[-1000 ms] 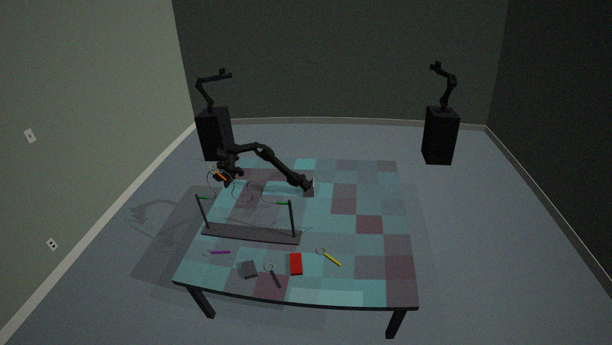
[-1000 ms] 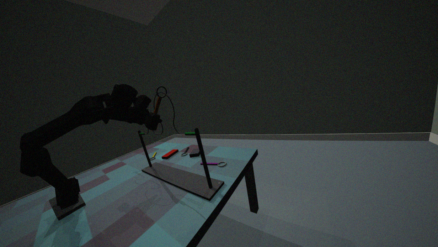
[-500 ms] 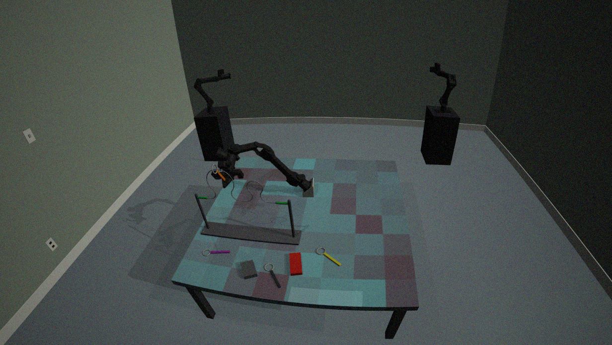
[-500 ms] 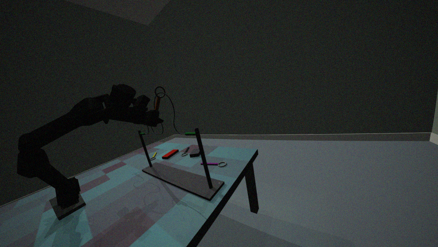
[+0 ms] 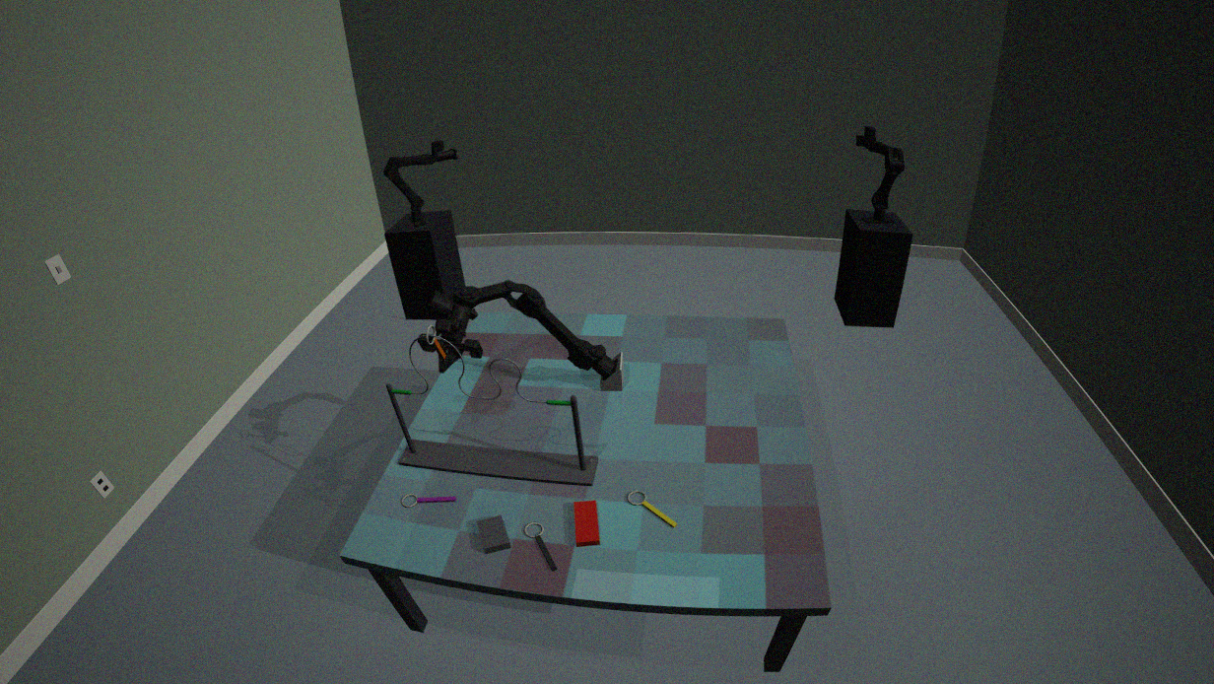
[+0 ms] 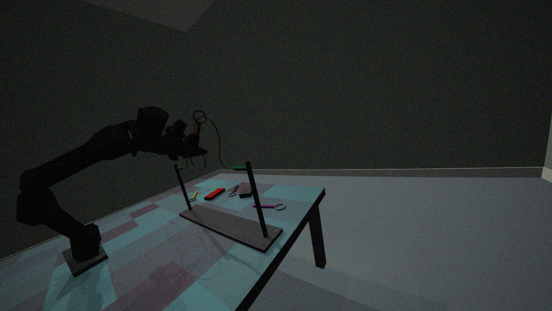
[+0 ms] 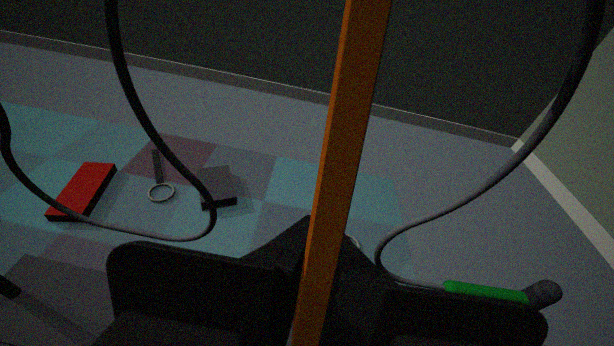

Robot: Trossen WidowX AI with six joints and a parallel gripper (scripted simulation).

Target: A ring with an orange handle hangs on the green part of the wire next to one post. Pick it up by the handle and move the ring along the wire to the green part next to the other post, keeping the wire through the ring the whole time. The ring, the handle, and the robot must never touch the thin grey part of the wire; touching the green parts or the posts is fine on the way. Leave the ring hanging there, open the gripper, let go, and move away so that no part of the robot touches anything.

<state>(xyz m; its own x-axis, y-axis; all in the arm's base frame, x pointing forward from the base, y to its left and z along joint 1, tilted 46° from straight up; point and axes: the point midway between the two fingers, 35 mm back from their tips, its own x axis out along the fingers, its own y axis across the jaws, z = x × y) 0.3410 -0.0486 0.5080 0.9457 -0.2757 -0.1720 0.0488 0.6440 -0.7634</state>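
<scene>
My gripper (image 5: 444, 360) (image 6: 196, 145) (image 7: 316, 225) is shut on the orange handle (image 5: 438, 347) (image 6: 197, 129) (image 7: 342, 150), which stands up out of the fingers. The ring (image 6: 193, 115) at its top is around the thin grey wire (image 6: 219, 142) (image 7: 119, 65), at the high arch nearer the left post (image 5: 400, 420) (image 6: 256, 196) of the top view. Any contact between ring and wire is too small to tell. The ring is out of the wrist view. One green part (image 5: 401, 392) (image 6: 240, 168) (image 7: 485, 291) is by that post, the other green part (image 5: 559, 402) by the right post (image 5: 578, 433).
The wire's lower bends pass close to my fingers in the wrist view. The base plate (image 5: 501, 463) (image 6: 231, 227) lies below. On the table are a purple-handled ring (image 5: 437, 499), a grey block (image 5: 493, 533), a dark-handled ring (image 5: 546, 554), a red block (image 5: 585, 522) and a yellow-handled ring (image 5: 659, 513).
</scene>
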